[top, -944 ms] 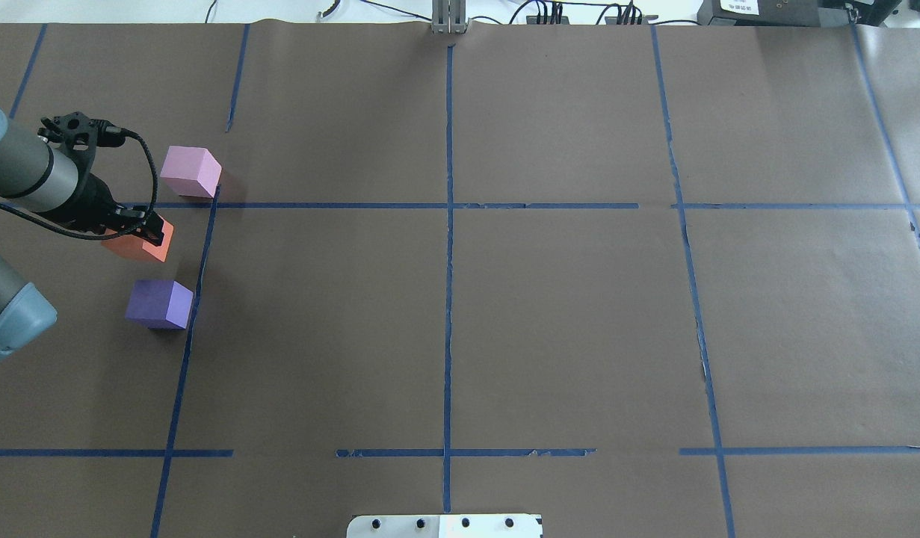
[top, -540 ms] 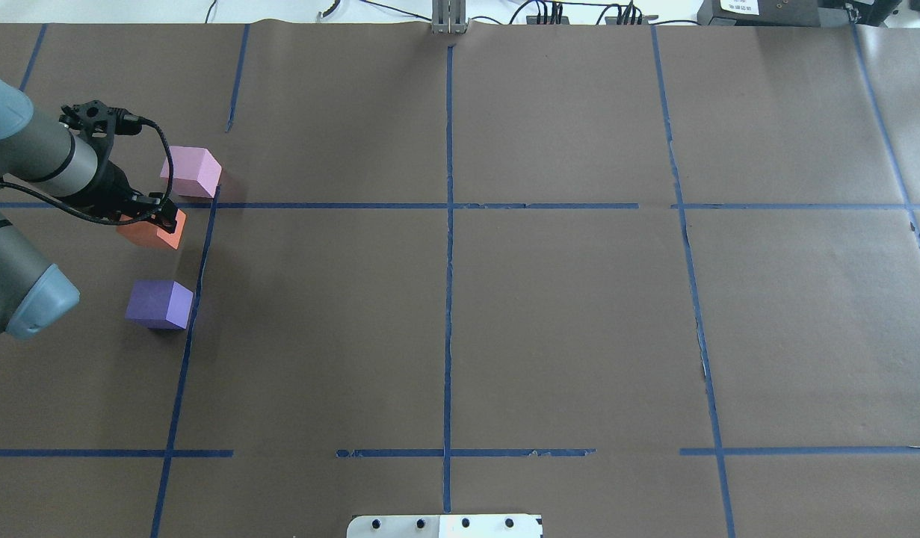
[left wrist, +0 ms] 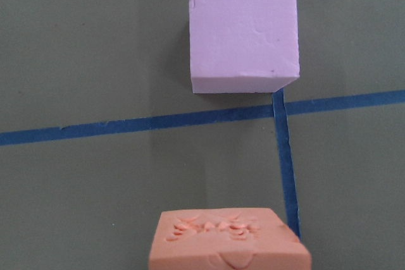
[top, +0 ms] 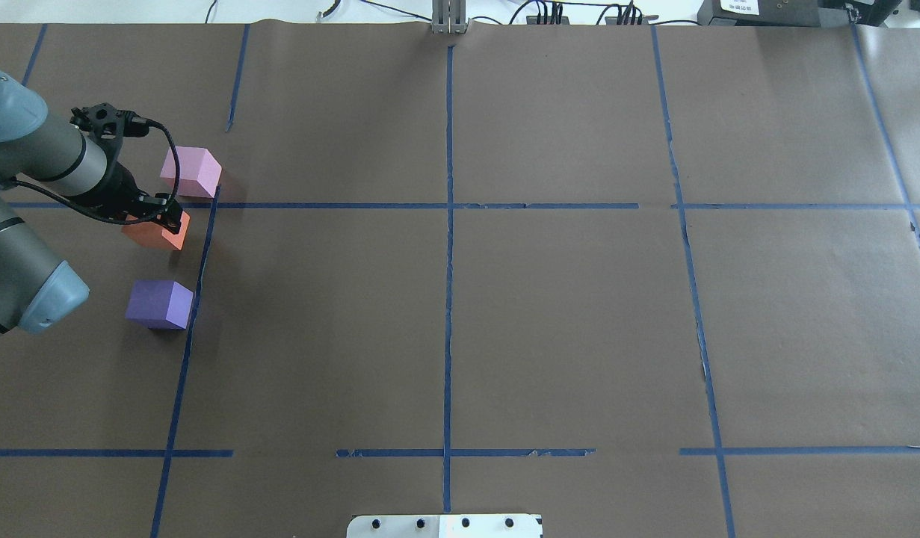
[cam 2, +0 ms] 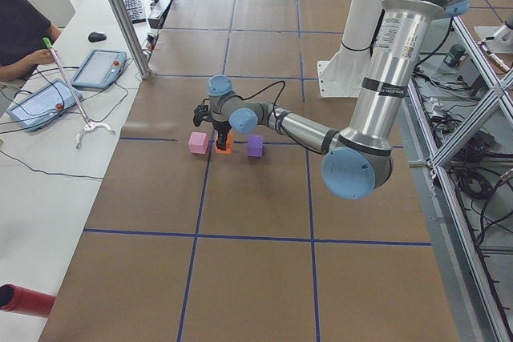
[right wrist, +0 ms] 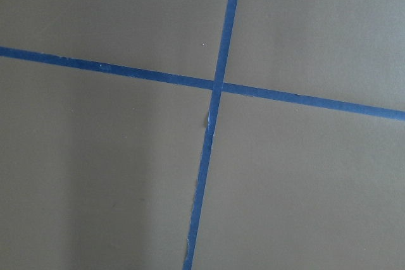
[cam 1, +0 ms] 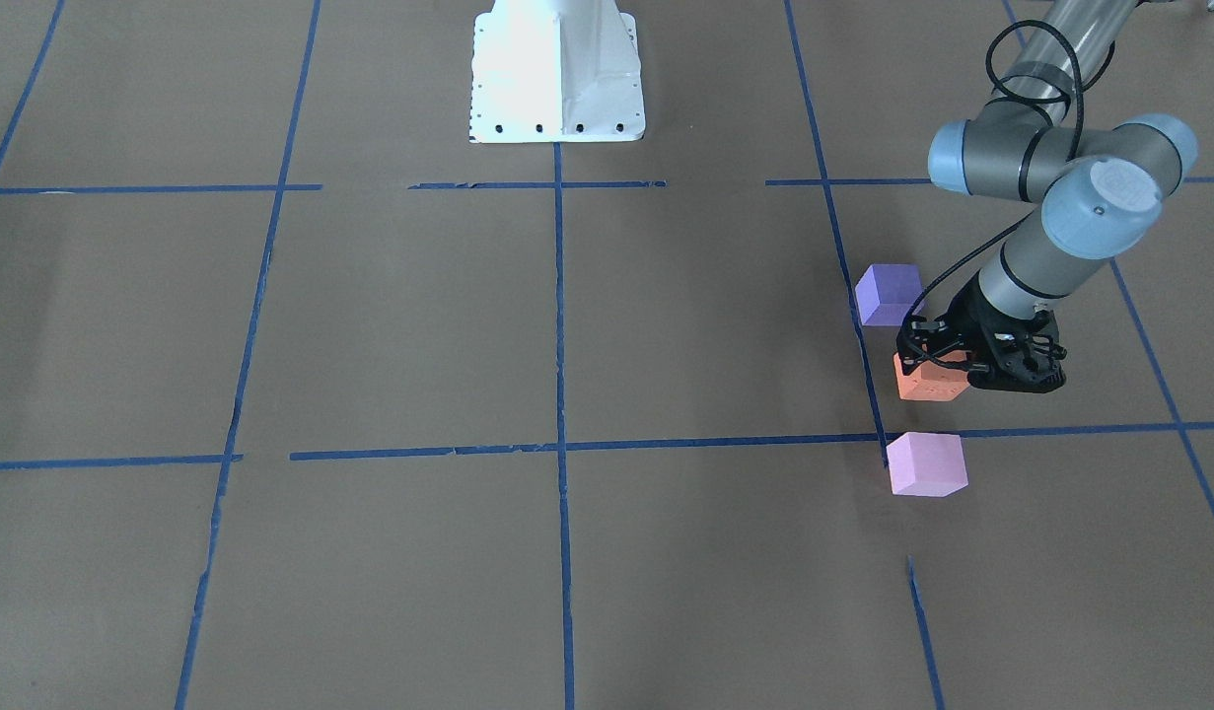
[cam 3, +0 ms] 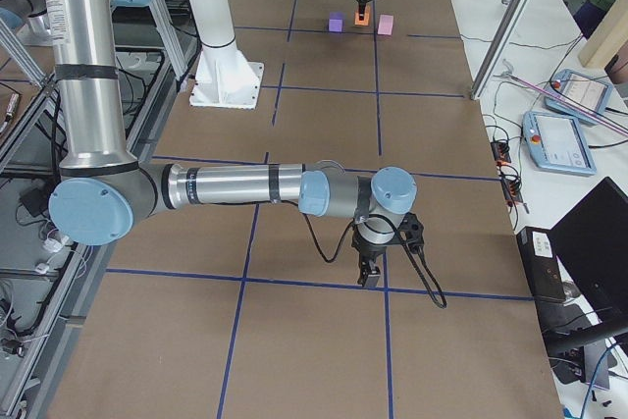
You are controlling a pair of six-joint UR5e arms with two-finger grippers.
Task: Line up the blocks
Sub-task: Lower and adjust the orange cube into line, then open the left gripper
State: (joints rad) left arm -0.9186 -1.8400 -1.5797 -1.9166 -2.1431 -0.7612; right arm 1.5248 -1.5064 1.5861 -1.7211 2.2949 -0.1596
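The left hand [top: 163,216] grips the orange block [top: 155,234], seemingly just above the bench [top: 504,314], between the pink block [top: 190,172] and the purple block [top: 159,304]. Whether the right hand [cam 3: 371,272] is wide or narrow cannot be told.

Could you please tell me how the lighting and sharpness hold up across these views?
Front-facing view: the white robot base is blown out by glare. Overhead view: even light, only a soft shadow beside the pink block. Left wrist view: the orange block is sharp enough to show dents.

Brown table [top: 579,336], blue tape lines [top: 448,299] crossing it; pink block [top: 190,170] and violet block [top: 159,304] lie either side of the left hand [top: 163,219].
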